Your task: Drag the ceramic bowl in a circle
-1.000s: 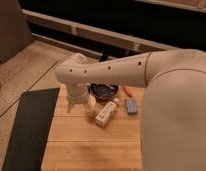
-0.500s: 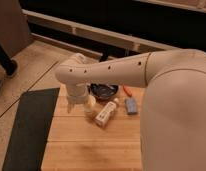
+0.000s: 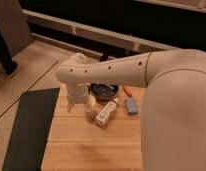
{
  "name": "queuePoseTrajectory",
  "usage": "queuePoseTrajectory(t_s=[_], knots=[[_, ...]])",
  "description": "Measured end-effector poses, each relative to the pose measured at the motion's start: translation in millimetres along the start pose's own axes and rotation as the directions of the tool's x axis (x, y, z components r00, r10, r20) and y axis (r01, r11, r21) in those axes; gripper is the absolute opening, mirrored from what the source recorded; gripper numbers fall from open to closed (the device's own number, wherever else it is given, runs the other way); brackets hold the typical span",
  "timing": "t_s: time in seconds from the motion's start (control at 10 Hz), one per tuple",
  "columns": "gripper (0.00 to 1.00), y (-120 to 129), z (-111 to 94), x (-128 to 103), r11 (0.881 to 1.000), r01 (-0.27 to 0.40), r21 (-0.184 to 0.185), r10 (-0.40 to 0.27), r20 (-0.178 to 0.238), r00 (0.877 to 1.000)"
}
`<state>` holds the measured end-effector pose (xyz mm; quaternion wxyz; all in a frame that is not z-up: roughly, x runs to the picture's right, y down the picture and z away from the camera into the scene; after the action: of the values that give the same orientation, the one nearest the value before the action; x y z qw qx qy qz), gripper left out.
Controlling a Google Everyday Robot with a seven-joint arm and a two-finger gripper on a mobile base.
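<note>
Hovering: gripper (image 3: 77, 104) just beside bowl (image 3: 104, 90), over bench (image 3: 86, 145) | fingers wide, apparently holding nothing | nothing's moved this last second | circle drag hasn't started, I reckon

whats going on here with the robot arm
A one-armed robot is reaching over a wooden table. Its gripper hangs open beside a cream cup, close to the ceramic bowl but apparently not on it yet. The bowl sits near the table's far edge, and a white bottle lies in front of it.
</note>
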<state>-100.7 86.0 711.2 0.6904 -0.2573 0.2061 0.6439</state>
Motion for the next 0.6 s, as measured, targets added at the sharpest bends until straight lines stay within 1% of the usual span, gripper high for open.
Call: queuePoseTrajectory(t_s=[0.1, 0.2, 0.3, 0.4, 0.5, 0.6], knots=[[0.65, -17, -8, -25, 1.000, 0.002, -0.017, -0.001, 0.069, 0.998], [0.65, -39, -17, -44, 1.000, -0.007, -0.012, 0.008, 0.124, 0.992], [0.65, -59, -26, -56, 1.000, -0.021, 0.005, 0.020, 0.161, 0.987], [0.65, -74, -35, -63, 0.999, -0.034, 0.018, 0.030, 0.186, 0.982], [0.65, -103, -53, -73, 0.997, -0.055, 0.058, 0.040, 0.225, 0.973], [0.65, -118, -61, -76, 0.994, -0.073, 0.083, 0.051, 0.239, 0.970]])
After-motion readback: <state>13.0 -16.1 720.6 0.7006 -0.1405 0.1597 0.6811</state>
